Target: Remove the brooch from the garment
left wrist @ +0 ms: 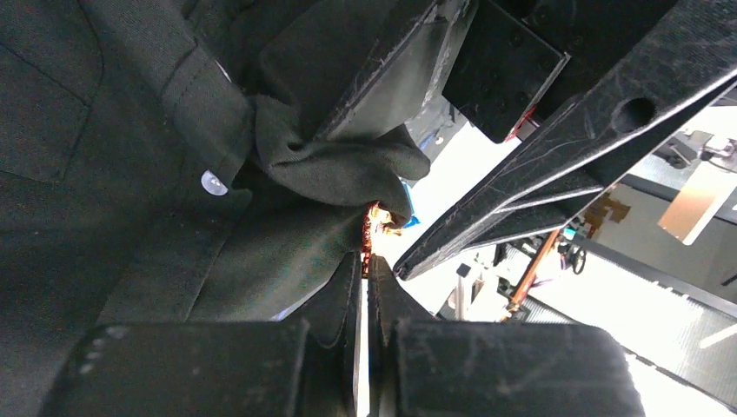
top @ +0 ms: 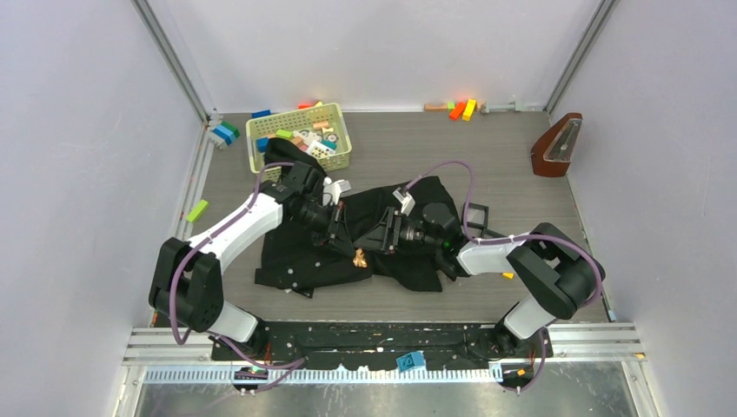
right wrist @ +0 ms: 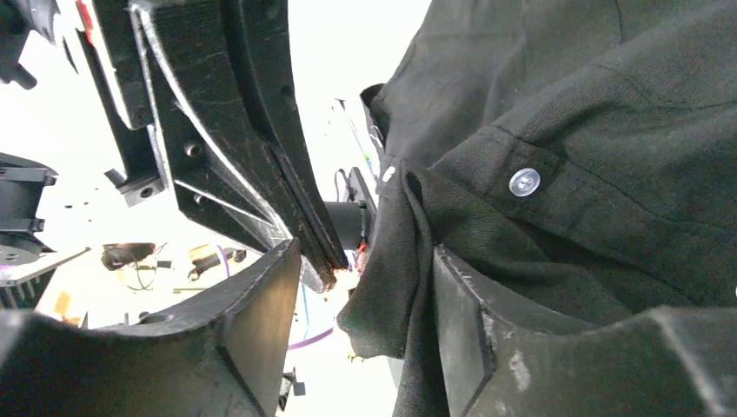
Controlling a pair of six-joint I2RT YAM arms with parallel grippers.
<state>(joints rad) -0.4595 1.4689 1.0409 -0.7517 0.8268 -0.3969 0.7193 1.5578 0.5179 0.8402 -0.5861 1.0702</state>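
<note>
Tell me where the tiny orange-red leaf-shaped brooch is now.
In the top view, the brooch sits on the black cloth garment mid-table, just nearer the bases than the meeting left gripper and right gripper.

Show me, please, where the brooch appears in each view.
Top external: brooch at centre, against the garment between the arms.
Left wrist: brooch at centre, just beyond the left fingers.
Right wrist: perhaps a red glint, lower centre.
Shared landmark: the black garment, a white button showing in both wrist views.

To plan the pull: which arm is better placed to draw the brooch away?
Probably left: the brooch sits at the shut left gripper's tips; the right gripper stands open around a garment fold.
</note>
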